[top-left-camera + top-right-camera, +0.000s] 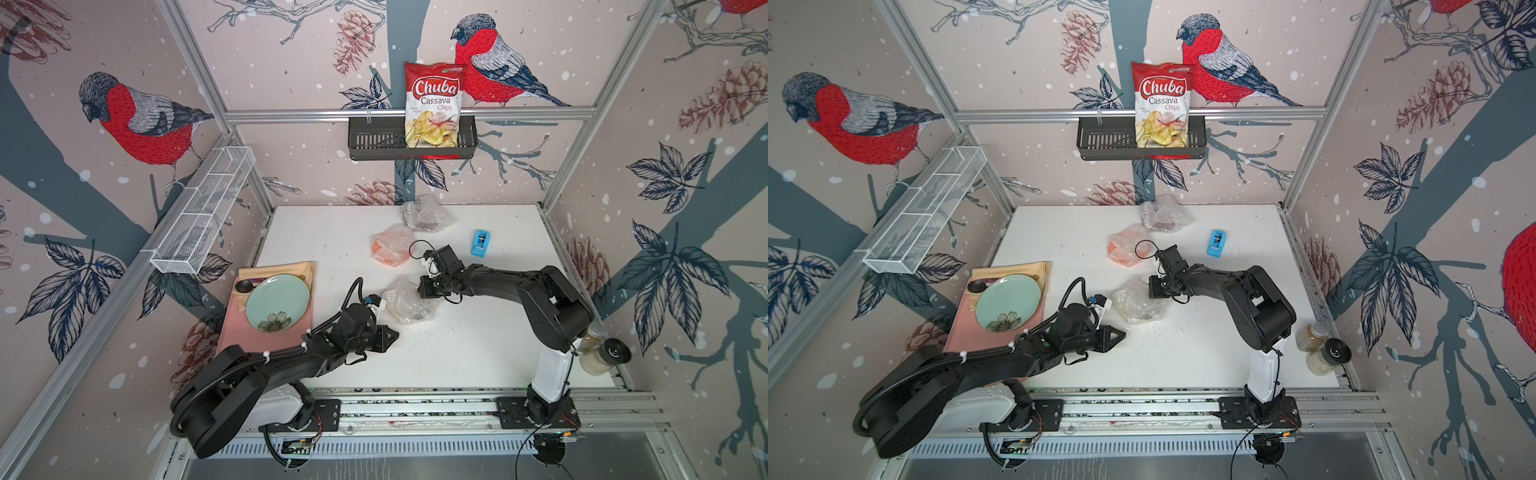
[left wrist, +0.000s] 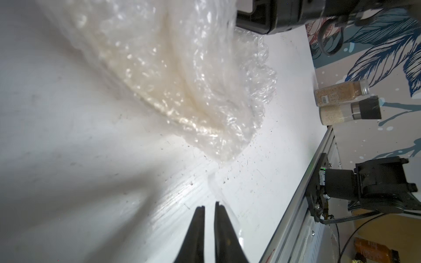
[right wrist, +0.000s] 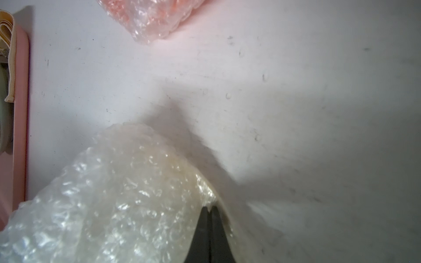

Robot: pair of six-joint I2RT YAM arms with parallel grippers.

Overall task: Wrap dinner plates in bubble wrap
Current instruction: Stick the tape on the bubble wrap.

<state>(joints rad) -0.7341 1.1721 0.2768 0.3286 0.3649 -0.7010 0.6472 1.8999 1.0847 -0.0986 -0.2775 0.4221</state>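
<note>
Bubble wrap [image 2: 182, 91] was clear plastic: glossy, crinkled, bubbled. Table [image 1: 478, 365] was white, matt, scuffed and speckled. Green plate [image 1: 277, 303] looked glazed, glossy. Tray [image 1: 237, 332] under it was pink, smooth, matt. Cloth [image 1: 297, 268] on it was tan folded fabric. Basket [image 1: 199, 216] was white wire mesh. Rack [image 1: 374, 141] was matt black, slotted. Chip bag [image 1: 434, 104] was shiny film. Frame rails [image 1: 311, 114] looked like bare aluminium. Jars [image 2: 337, 92] were clear, one cap metal.
</note>
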